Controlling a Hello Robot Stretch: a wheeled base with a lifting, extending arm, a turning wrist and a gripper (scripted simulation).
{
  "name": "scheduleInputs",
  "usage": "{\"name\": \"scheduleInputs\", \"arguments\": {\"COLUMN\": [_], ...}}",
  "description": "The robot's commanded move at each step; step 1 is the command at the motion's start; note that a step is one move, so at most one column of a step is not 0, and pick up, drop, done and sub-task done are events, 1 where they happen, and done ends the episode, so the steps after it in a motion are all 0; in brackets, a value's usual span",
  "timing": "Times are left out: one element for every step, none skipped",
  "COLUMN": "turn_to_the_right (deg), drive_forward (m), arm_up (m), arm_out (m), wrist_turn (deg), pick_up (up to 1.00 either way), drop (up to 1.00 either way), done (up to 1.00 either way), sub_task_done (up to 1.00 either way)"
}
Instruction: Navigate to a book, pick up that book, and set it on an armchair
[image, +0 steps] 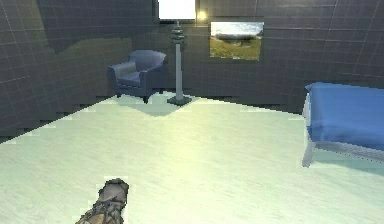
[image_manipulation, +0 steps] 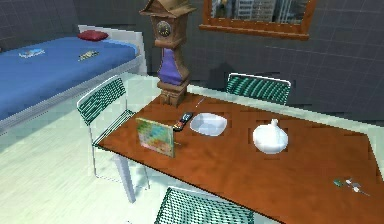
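A book stood upright near the worktop's near edge in the arm side view, its greenish cover facing out. Just behind it lay a small dark remote, and beside that a white bowl. A white vase stood farther toward the view's right. A wooden clock rose at the worktop's far corner. Green mesh chairs stood round the worktop, one of them at the book's end. Beyond them lay a blue bed with a small red thing on it. Where the book stood relative to the gripper could not be told, nor could the gripper's state. In the forward view a blue armchair sat in the far corner beside a floor lamp. A framed picture hung on the dark wall, with pale floor stretching up to them. A mottled brown thing lay at that view's bottom edge.
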Motion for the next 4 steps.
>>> {"name": "scheduleInputs", "arguments": {"turn_to_the_right": [0.0,0.0,0.0,0.0], "drive_forward": [0.00,0.00,0.00,0.00], "arm_up": [0.22,0.00,0.00,0.00], "arm_out": [0.00,0.48,0.00,0.00], "wrist_turn": [0.0,0.0,45.0,45.0], "pick_up": [0.00,0.00,0.00,0.00], "drop": [0.00,0.00,0.00,0.00], "done": [0.00,0.00,0.00,0.00], "sub_task_done": [0.00,0.00,0.00,0.00]}}
